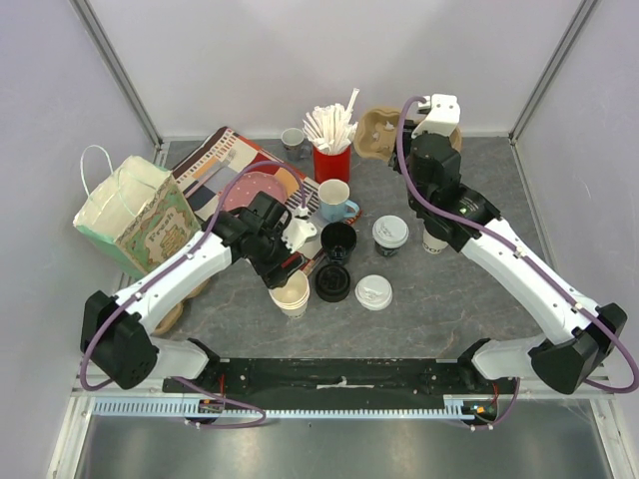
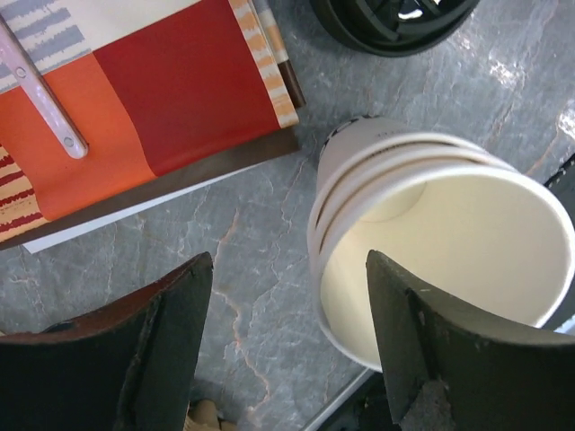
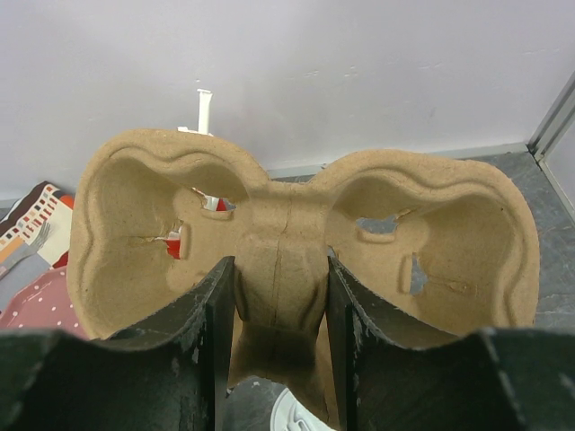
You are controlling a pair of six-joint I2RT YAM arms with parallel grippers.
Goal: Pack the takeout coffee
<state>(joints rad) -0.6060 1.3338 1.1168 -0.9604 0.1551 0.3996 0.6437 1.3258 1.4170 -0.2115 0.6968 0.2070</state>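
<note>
While tight on the cup carrier [image 3: 135, 206], right gripper [image 3: 278, 269] near back wall [image 3: 359, 72].

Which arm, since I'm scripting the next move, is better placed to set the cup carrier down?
Right. The right gripper is shut on the cup carrier at its middle ridge, raised near the back wall. The left gripper stands open beside the stack of paper cups.

Tabletop [image 1: 449, 299]: grey marbled surface, catching soft, even light.
Walls [image 1: 300, 60]: plain pale panels are enclosing the back and both sides.
Corner posts [image 1: 119, 70]: slim metal struts are rising from the back corners.
</note>
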